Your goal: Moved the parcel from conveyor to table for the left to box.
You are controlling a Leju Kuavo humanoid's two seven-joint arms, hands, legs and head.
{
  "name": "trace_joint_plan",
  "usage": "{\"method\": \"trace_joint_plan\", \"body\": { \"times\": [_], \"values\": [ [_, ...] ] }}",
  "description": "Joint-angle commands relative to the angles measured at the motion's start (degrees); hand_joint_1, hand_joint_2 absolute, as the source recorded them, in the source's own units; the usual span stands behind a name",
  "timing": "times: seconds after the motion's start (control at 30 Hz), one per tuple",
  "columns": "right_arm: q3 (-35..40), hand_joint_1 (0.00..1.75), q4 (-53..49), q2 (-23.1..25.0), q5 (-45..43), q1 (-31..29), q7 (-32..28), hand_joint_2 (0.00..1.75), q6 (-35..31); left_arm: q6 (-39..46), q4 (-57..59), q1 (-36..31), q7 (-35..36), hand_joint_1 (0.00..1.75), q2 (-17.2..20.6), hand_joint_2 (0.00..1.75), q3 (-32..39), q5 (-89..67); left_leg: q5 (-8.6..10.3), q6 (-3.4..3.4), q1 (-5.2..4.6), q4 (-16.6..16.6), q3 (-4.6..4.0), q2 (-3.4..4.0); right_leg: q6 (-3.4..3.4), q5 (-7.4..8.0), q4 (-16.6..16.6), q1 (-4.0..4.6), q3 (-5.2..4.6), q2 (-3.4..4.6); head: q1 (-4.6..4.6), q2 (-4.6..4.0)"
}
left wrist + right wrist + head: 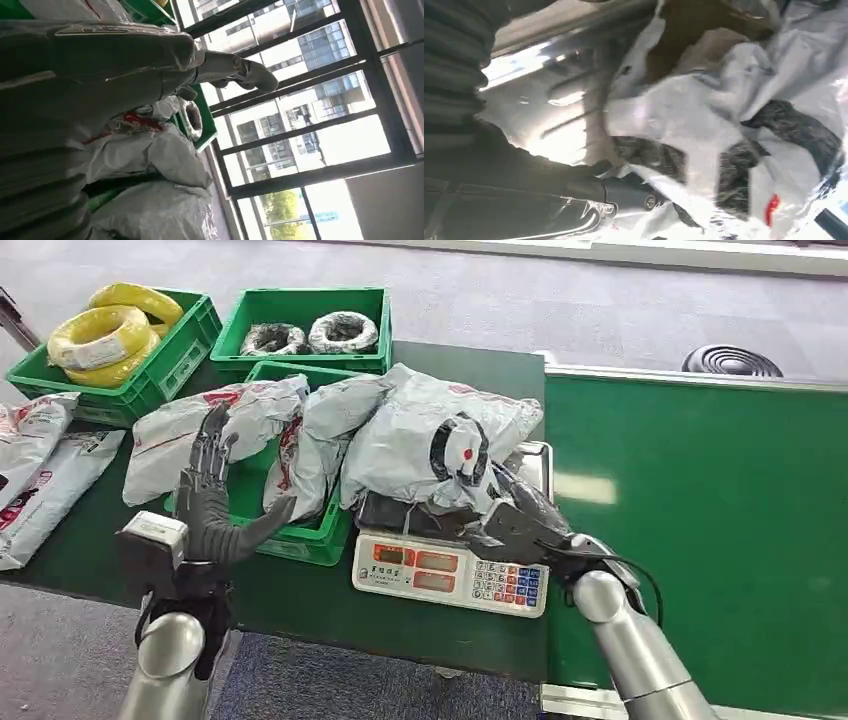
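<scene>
I see my right hand at the near edge of the scale, fingers open under the grey parcel, which lies on the scale's tray and leans over the green bin beside it; my left hand stands upright in front of that bin, fingers spread apart and gripping nothing, just beside another grey bag draped over the bin; the green conveyor runs to the right of the bench.
</scene>
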Motion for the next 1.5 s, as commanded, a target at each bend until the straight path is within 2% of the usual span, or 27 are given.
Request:
{"method": "trace_joint_plan", "body": {
  "times": [0.03, 0.13, 0.17, 0.37, 0.47, 0.5, 0.57, 0.83, 0.9, 0.93, 0.97, 1.07, 1.17, 1.23, 1.4, 1.5],
  "values": [
    [-11.12, 0.00, -17.72, -3.90, -0.60, 14.47, -0.78, 1.75, -0.28, -1.21, 12.18, -9.93, 3.35, 0.00, 1.49, 1.75, -4.22, -1.64, 0.09, -0.01, 0.00, -0.04, -0.06, -0.30, -0.03, -0.02, -0.05, 0.01, 0.07, -0.34, -0.02, 0.00],
    [-14.93, 0.00, -22.52, -3.14, -3.31, 19.97, -4.36, 1.75, 2.93, -2.00, 17.11, -14.59, 4.61, 0.00, 0.05, 1.75, -6.05, -2.42, 0.17, 0.00, 0.02, -0.05, -0.13, -0.71, -0.03, -0.05, -0.11, 0.03, 0.12, -0.74, 0.00, 0.00],
    [-15.30, 0.00, -22.86, -2.92, -3.24, 20.52, -4.57, 1.75, 3.25, -2.07, 17.98, -15.38, 4.76, 0.00, -0.19, 1.75, -6.35, -2.48, 0.11, 0.00, 0.01, -0.03, -0.11, -0.54, -0.03, -0.03, -0.07, 0.02, 0.06, -0.50, -0.04, 0.00],
    [-15.37, 0.00, -22.34, -2.52, -2.82, 20.01, -5.05, 1.75, 4.00, -2.26, 18.10, -15.49, 4.97, 0.00, -0.02, 1.75, -6.61, -2.54, 0.03, 0.00, -0.01, -0.03, -0.03, -0.03, -0.02, 0.01, -0.04, -0.01, 0.02, -0.08, -0.02, 0.00],
    [-17.06, 0.00, -24.60, -2.05, -3.44, 22.16, -7.86, 1.75, 4.75, -3.50, 22.75, -19.78, 7.22, 0.00, -2.05, 1.75, -7.76, -3.22, 0.06, -0.01, -0.01, -0.06, -0.01, -0.05, -0.04, 0.02, -0.07, 0.00, 0.04, -0.12, -0.04, 0.00],
    [-17.53, 0.00, -24.96, -1.70, -3.35, 22.28, -8.22, 1.75, 4.65, -3.48, 23.56, -20.45, 7.46, 0.00, -2.34, 1.75, -7.92, -3.32, 0.07, -0.01, 0.03, 0.02, -0.12, -0.28, -0.03, -0.02, -0.02, 0.03, 0.01, -0.33, -0.02, 0.00],
    [-21.15, 0.00, -26.31, 1.83, -2.83, 21.97, -10.33, 1.75, 0.83, -2.97, 26.71, -22.25, 8.96, 0.00, -4.13, 1.75, -8.36, -4.34, 0.12, -0.01, 0.04, 0.03, -0.15, -0.44, -0.04, -0.02, -0.04, 0.04, 0.00, -0.50, -0.02, 0.00],
    [-21.69, 0.00, -26.69, 2.22, -2.88, 21.94, -10.39, 1.75, 1.20, -2.83, 27.39, -22.24, 9.00, 0.00, -4.25, 1.75, -8.55, -4.65, 0.05, 0.00, 0.00, -0.07, 0.00, 0.01, -0.03, 0.04, -0.09, 0.01, 0.04, -0.05, -0.02, 0.00],
    [-29.06, 0.00, -27.48, 8.85, -3.84, 21.63, -10.51, 1.75, -11.80, -3.95, 30.59, -23.88, 10.96, 0.00, -5.80, 1.75, -9.39, -6.10, 0.07, -0.02, 0.00, -0.09, 0.02, -0.02, -0.04, 0.05, -0.11, 0.01, 0.05, -0.07, -0.04, 0.00],
    [-30.62, 0.00, -28.13, 9.70, -3.51, 21.89, -10.05, 1.75, -15.92, -4.35, 33.64, -25.50, 11.56, 0.00, -6.93, 1.75, -10.20, -6.67, 0.06, -0.03, 0.01, -0.06, -0.01, -0.04, -0.05, 0.03, -0.06, 0.02, 0.02, -0.09, -0.04, 0.00],
    [-32.73, 0.00, -29.07, 10.90, -5.60, 22.61, -10.26, 1.75, -20.11, -5.49, 39.14, -28.47, 12.49, 0.00, -8.56, 1.75, -11.93, -7.34, 0.06, -0.02, 0.02, 0.00, -0.07, -0.17, -0.03, 0.00, -0.02, 0.02, 0.00, -0.21, -0.02, 0.00],
    [-35.01, 0.00, -28.96, 11.06, -11.13, 23.50, -12.24, 1.75, -23.21, -7.64, 52.47, -35.06, 12.46, 0.00, -12.44, 1.75, -16.94, -9.40, 0.15, 0.00, 0.02, 0.01, -0.11, -0.48, -0.03, 0.00, -0.07, 0.02, 0.00, -0.54, -0.02, 0.00],
    [-35.58, 0.00, -28.71, 11.26, -15.31, 23.60, -13.47, 1.75, -26.16, -8.01, 61.20, -37.79, 11.84, 0.00, -15.43, 1.75, -22.31, -10.89, 0.15, 0.05, 0.03, 0.02, -0.15, -0.67, 0.03, 0.03, -0.17, 0.04, 0.13, -0.66, -0.02, 0.00],
    [-35.36, 0.00, -29.16, 11.21, -16.89, 24.03, -13.78, 1.75, -26.38, -6.50, 61.60, -37.79, 13.34, 0.00, -15.43, 1.75, -27.34, -10.20, 0.05, 0.03, -0.01, 0.05, -0.09, -0.30, 0.04, 0.02, -0.07, -0.03, 0.05, -0.28, 0.00, 0.00],
    [-35.04, 0.00, -32.70, 13.96, -17.29, 24.95, -13.36, 1.75, -26.46, -0.34, 63.71, -39.07, 19.49, 0.00, -15.43, 1.75, -41.90, -9.80, 0.05, 0.01, -0.06, -0.05, 0.01, -0.20, 0.00, 0.06, -0.16, -0.09, 0.10, -0.24, -0.02, 0.00],
    [-34.95, 0.00, -33.04, 14.07, -17.18, 25.13, -13.27, 1.75, -26.44, 0.03, 63.72, -38.98, 19.65, 0.00, -15.43, 1.75, -42.50, -9.46, 0.01, 0.02, -0.08, 0.04, -0.08, -0.13, 0.02, 0.04, -0.03, -0.11, -0.07, -0.13, -0.04, 0.00]
  ]
}}
